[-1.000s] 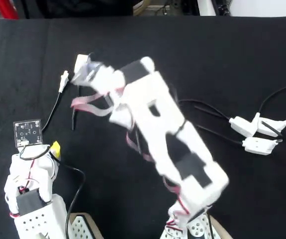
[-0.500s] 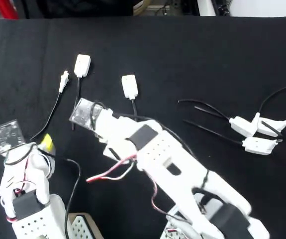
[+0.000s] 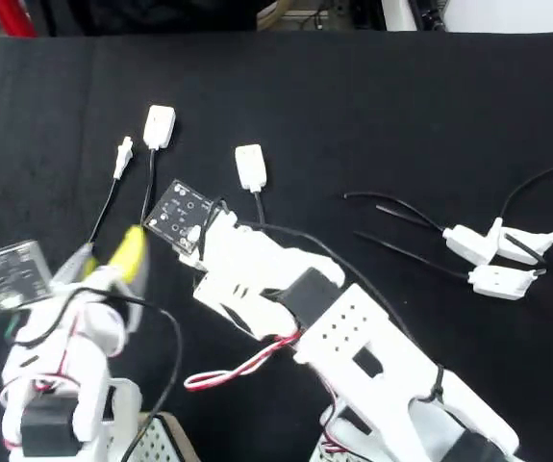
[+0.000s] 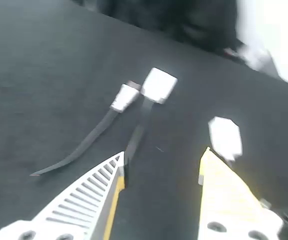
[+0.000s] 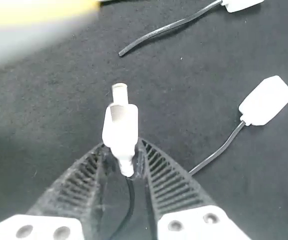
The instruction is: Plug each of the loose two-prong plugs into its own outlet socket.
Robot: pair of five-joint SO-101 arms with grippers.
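Across the black cloth counter [image 3: 372,106], three white outlet sockets [image 3: 502,281] lie well apart from both arms; a red bar [image 3: 12,14] stands behind. The right fingers [image 5: 164,180] clamp a white cylindrical plug [image 5: 119,125]. The left fingers [image 4: 83,210] stand apart, with flat white plugs [image 4: 159,85] beyond their tips. Since a second ago, the right arm has drawn back.

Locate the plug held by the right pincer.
In the right wrist view, the held plug sits clamped in the right pincer, over the left half of the black table, a flat white plug lying nearby.
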